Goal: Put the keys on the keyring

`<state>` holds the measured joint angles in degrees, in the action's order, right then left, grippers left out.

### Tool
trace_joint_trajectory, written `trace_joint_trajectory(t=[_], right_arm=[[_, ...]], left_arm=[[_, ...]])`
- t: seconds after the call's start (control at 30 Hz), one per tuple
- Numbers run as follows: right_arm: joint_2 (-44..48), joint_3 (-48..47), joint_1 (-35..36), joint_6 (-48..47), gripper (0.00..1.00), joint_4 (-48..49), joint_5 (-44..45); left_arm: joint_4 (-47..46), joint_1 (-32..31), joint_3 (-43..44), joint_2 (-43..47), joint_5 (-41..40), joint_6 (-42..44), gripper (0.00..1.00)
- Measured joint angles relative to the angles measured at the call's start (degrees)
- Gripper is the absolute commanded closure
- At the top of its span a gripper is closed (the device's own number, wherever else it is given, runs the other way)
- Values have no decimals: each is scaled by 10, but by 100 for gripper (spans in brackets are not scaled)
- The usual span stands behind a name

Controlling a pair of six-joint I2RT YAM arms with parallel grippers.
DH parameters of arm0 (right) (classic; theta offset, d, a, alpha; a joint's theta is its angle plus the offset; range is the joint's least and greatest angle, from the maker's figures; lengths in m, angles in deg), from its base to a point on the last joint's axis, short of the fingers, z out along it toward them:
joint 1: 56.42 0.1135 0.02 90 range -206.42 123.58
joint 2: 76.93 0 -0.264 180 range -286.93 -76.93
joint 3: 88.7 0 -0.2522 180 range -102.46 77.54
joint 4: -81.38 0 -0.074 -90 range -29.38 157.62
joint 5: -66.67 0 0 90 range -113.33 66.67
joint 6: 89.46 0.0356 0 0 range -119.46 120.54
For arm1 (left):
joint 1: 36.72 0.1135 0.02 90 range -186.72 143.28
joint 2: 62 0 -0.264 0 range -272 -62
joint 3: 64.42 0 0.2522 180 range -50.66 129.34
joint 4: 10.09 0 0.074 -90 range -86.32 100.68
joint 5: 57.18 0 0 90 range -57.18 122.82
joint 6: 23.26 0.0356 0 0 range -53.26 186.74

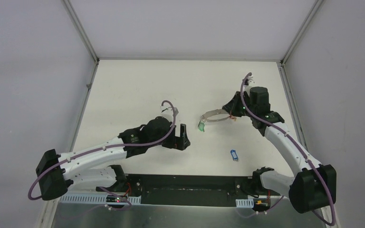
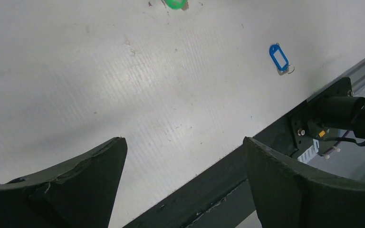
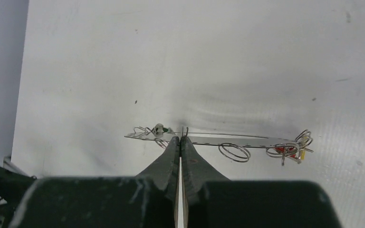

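At table centre, left claw (image 1: 180,138) hangs well above the surface, jaws spread wide, nothing between them. Right of it and nearer the front edge lies the loose blue key (image 1: 234,155), flat, long axis roughly near-to-far. Further right, right claw (image 1: 231,114) is pinched fully closed on the keyring (image 1: 213,111), with a green key (image 1: 201,127) dangling at the left end. Judgement: only the left claw is free to fetch — its path runs rightward, slightly nearward.
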<state>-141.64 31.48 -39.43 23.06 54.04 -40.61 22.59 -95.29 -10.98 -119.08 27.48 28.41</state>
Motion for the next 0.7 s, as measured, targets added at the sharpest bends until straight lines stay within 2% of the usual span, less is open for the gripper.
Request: trace_joint_trajectory(t=[0.07,0.23,0.37,0.7], right_arm=[[2,0,-16,12,100,-13,16],[4,1,-60,31,100,-48,43],[4,8,-106,43,100,-73,48],[-8,16,-204,89,100,-80,26]], left_arm=[[1,0,21,-41,11,-17,6],[1,0,83,-158,45,-56,15],[6,-11,162,-268,77,-73,16],[83,-99,467,-515,118,-50,19]])
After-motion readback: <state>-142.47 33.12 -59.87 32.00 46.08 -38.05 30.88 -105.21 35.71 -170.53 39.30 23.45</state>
